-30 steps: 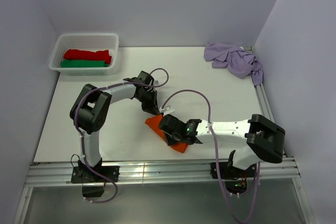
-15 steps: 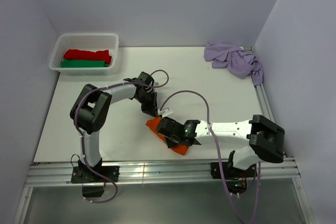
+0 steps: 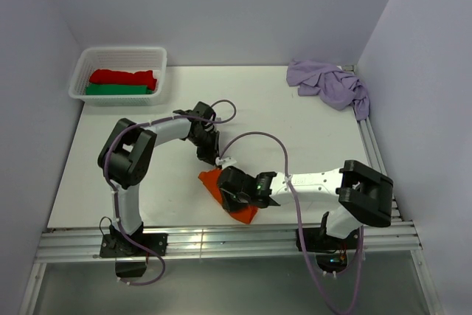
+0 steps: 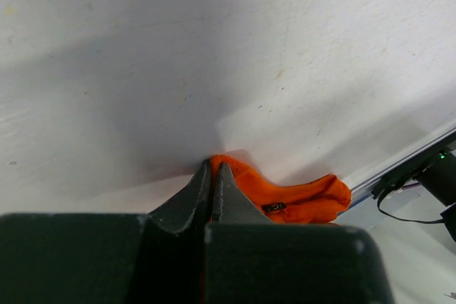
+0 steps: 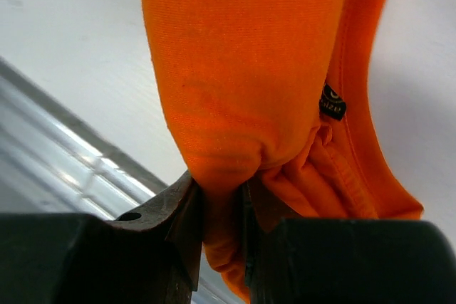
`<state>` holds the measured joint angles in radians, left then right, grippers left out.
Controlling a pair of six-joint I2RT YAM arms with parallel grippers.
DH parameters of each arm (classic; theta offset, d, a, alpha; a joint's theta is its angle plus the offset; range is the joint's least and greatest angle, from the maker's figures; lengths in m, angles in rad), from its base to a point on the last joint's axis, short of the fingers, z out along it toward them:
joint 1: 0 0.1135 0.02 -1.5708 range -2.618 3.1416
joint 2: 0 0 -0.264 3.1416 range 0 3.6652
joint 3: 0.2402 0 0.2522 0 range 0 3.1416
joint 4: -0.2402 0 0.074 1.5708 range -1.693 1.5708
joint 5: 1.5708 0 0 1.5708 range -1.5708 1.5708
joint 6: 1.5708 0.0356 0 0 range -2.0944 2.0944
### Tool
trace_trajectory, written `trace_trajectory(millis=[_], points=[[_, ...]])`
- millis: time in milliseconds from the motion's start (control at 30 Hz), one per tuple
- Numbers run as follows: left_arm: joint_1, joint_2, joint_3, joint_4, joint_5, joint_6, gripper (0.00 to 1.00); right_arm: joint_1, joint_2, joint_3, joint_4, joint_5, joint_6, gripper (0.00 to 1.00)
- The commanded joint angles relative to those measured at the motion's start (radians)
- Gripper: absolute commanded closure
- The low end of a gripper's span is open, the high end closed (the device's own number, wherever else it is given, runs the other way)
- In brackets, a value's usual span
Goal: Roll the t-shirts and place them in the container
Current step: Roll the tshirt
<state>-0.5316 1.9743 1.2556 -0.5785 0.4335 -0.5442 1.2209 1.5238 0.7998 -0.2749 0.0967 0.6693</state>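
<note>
Right wrist view: the right gripper (image 5: 219, 201) clamps a bunched, fine-knit fold of the orange shirt (image 5: 242, 69), crumpled near the smooth white table's (image 4: 214, 48) front edge, the left gripper (image 4: 212, 170) pinching its corner.

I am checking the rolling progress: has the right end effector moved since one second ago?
Yes. The right end effector, shut on the orange shirt, shifted left in the top view, away from the right-edge rail.

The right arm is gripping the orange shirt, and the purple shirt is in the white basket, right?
Only the orange shirt part holds. The top view shows the purple shirt lying on the table at its far right corner, outside the basket.
</note>
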Motion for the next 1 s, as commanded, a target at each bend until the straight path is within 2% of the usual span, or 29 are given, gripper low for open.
trace_trajectory(millis=[0,133,200,300,333,433,533,700,867,967], points=[[0.045,0.032,-0.024,0.028,-0.311,0.053,1.00,0.013,0.036,-0.134,0.067,-0.373,0.082,1.00],[0.077,-0.044,-0.005,0.012,-0.288,0.049,1.00,-0.050,0.022,-0.209,0.177,-0.466,0.108,1.00],[0.110,-0.081,-0.007,0.016,-0.265,0.043,0.93,-0.073,0.053,-0.209,0.180,-0.506,0.081,1.00],[0.162,-0.161,-0.013,0.022,-0.227,0.033,0.70,-0.104,0.100,-0.145,0.107,-0.511,0.011,1.00],[0.174,-0.201,-0.013,0.020,-0.219,0.032,0.59,-0.107,0.108,-0.128,0.083,-0.488,-0.006,1.00],[0.223,-0.282,-0.021,0.028,-0.196,0.026,0.45,-0.119,0.144,-0.070,0.016,-0.473,-0.059,1.00],[0.269,-0.337,-0.033,0.034,-0.161,0.027,0.40,-0.138,0.170,-0.031,-0.035,-0.450,-0.099,1.00],[0.297,-0.397,-0.108,0.003,-0.096,0.003,0.34,-0.149,0.199,0.070,-0.165,-0.316,-0.180,1.00],[0.297,-0.488,-0.283,-0.038,-0.078,-0.039,0.28,-0.147,0.190,0.085,-0.196,-0.203,-0.200,1.00],[0.297,-0.563,-0.390,-0.026,-0.055,-0.085,0.19,-0.149,0.182,0.072,-0.184,-0.183,-0.201,1.00]])
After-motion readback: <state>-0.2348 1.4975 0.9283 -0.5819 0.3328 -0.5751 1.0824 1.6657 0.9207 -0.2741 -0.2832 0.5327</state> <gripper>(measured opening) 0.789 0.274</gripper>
